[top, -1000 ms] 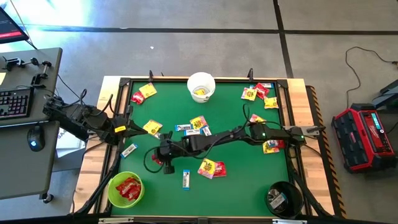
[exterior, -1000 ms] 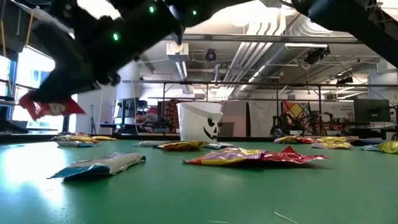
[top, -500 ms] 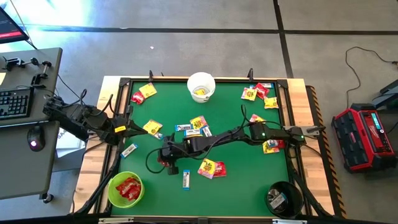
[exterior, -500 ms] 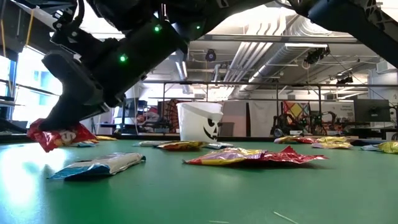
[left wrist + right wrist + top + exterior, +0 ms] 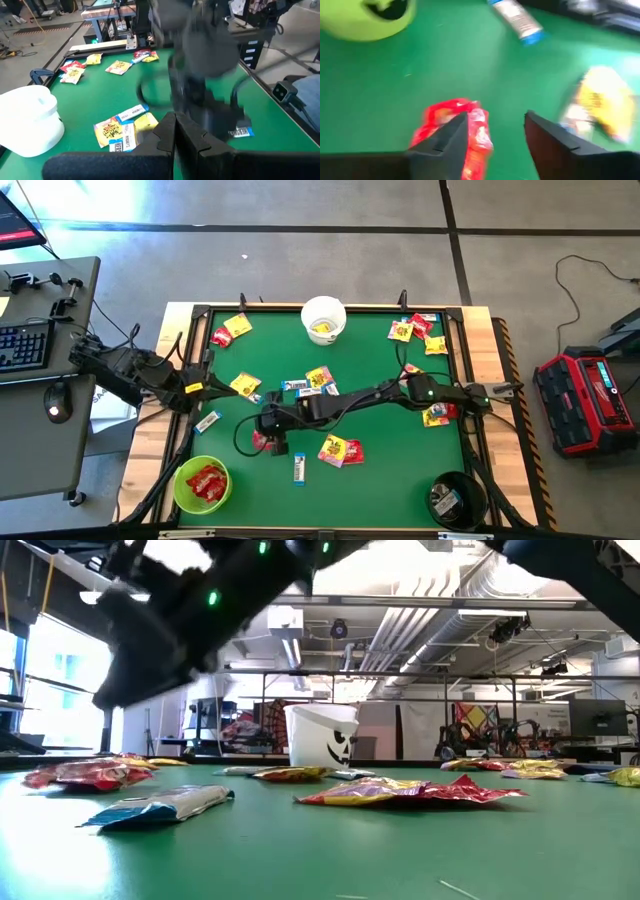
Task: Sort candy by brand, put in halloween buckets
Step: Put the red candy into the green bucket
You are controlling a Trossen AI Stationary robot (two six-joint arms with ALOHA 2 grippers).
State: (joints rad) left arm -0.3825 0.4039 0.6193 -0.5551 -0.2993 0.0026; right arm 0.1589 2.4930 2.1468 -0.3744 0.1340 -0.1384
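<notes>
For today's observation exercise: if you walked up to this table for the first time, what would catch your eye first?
The right gripper, stretched across the green table, hovers with open fingers over a red packet lying on the mat. Next come the buckets: lime green at the near-left corner, white at the far edge, black near-right.

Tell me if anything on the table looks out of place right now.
One red packet lies on the green mat short of the lime green bucket, under the open right end effector. Other candy is scattered unsorted; nothing looks damaged.
</notes>
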